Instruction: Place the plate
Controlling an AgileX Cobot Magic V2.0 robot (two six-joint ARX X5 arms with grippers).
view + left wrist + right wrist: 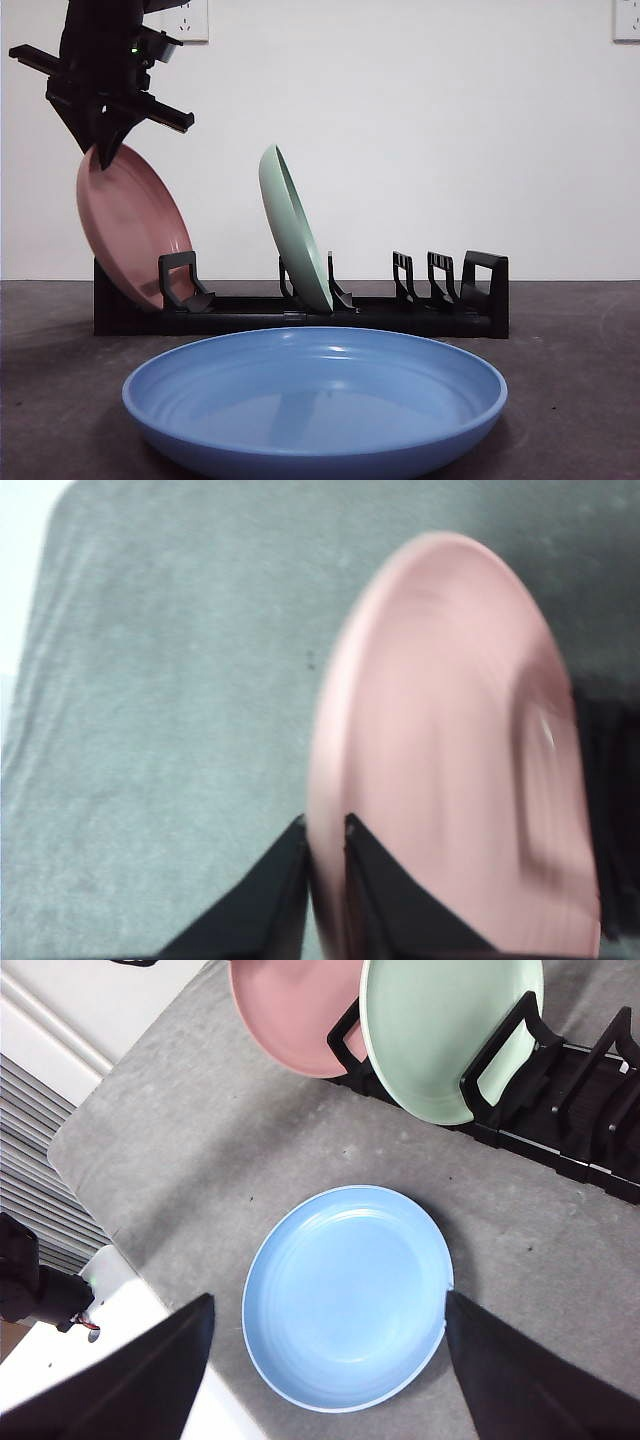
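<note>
Fingers of your left gripper are pinched on the rim of the pink plate, one finger on each face of it, as the left wrist view shows, though that view is blurred. From the front you see this gripper coming down from the top left corner, big and dark, gripping the plate's upper edge. The pink plate stands tilted at the left end of the black rack, its lower edge down in the end slot beside a black divider.

Your right gripper's fingers are spread wide and hold nothing; they hang high above the blue plate, which lies flat on the grey desk, in front of the rack and apart from it. In the front view the blue plate fills the foreground.

A green plate stands in the next occupied slot of the rack, leaning the same way as the pink one and well apart from it in the front view. In the right wrist view the green plate overlaps the pink plate. You can see further dividers to the right of the green plate with nothing in them.
</note>
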